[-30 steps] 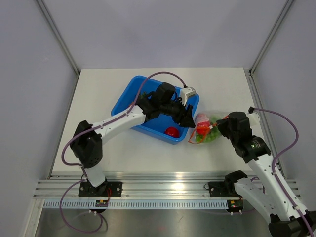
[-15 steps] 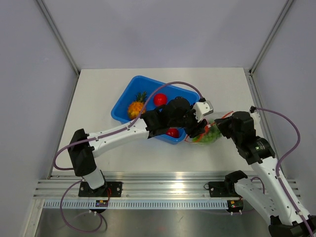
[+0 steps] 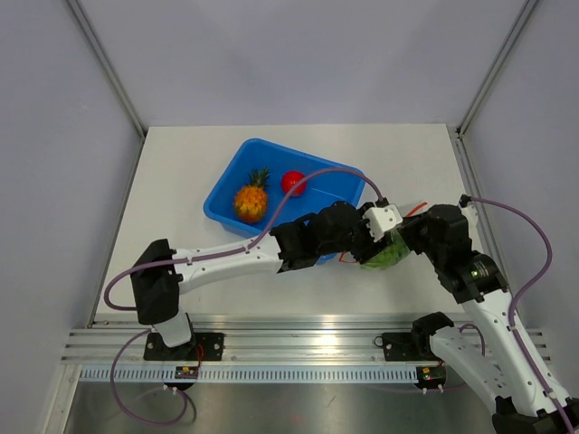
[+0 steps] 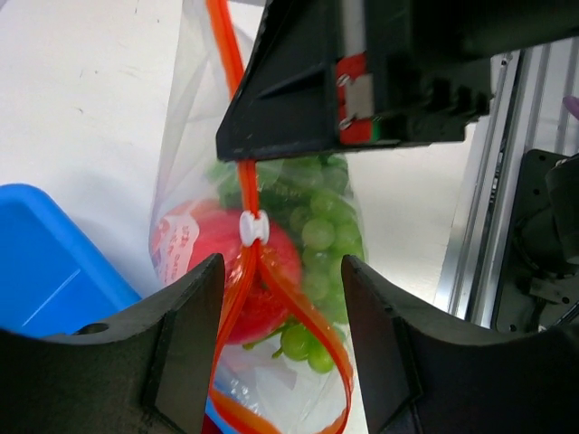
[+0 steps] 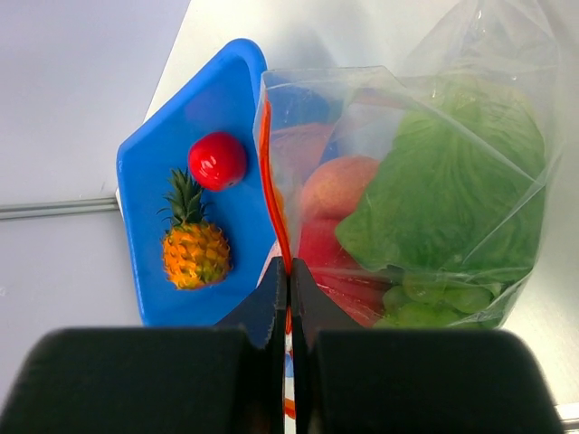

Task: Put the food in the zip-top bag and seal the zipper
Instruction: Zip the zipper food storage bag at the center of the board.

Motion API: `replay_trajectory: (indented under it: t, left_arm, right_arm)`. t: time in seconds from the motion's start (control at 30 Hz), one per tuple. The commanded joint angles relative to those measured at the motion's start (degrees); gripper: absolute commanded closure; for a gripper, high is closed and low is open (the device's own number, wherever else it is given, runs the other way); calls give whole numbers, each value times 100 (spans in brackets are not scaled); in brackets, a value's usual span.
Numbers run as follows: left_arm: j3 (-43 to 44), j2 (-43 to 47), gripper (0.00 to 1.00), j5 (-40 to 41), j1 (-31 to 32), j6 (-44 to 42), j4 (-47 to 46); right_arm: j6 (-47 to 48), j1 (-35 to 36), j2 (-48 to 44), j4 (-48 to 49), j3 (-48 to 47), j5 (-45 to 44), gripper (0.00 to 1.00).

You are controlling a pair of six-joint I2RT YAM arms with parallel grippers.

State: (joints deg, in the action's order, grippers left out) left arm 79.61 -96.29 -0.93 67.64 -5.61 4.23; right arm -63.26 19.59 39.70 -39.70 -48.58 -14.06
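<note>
**Limp bag pinched at the mouth; slider between open fingers**

Right hand (image 5: 288, 271) clenched on the zipper (image 4: 237, 172) of the zip-top bag (image 5: 488, 63), strip running straight out from between the fingertips. Just beyond that hand, over the desk (image 3: 172, 172): the bag body, lifted or resting not clear. Inside: cabbage (image 5: 452, 172), peach (image 5: 333, 185), grapes (image 4: 321, 231), bagged red fruit (image 4: 280, 271). Well off to that hand's left, in the blue tub (image 5: 145, 208): pineapple (image 5: 194, 249) and loose red fruit (image 5: 217, 160), not yet bagged.

Left hand (image 4: 280, 344) released, gripping nothing. Straddles the bag mouth, with the white slider (image 4: 253, 227) just ahead between the two fingers, touching neither.

Handling, as judged:
- Expect thin, crinkly, slippery film with no stiffness of its own.
- Expect light toys inside, enough to sag and roll.
- Take hold at the strip or the slider, never on bare film.
- Use the right-hand pinch as anchor and pull against it.
- Strip single from pinch to slider, split into an open loop past it, so probably sealed only in part.

Against a second ago:
- Left arm then up over the tub. Now swung nearer, forearm across the tub's near edge, hand close against the right hand.
- Pineapple then hidden under that arm, now in plain view.
- Peach and red showing in the bag from above then, mostly green now.
- Right hand in the same place, same pinch.
</note>
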Motion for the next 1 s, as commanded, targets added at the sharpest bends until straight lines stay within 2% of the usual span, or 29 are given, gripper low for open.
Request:
replay_trajectory:
  t: [0.0,0.4,0.6,0.73,0.97]
  left_arm:
    - [-7,-100,45,365,83,-134,-678]
    - [177,-390,65,523,83,-72,-704]
    - [230,-417,65,629,83,-63,-713]
    - [335,-487,59,673,83,-46,-661]
    - [353,-522,62,708,83,-19,-687]
  right_arm:
    - [-169,-8,2,393,-275,70,100]
    - [-169,-8,-77,375,-266,88,100]
    - [-151,-8,-77,393,-266,106,100]
    - [-169,-8,-59,419,-258,150,100]
    - [-134,-8,-42,455,-266,158,100]
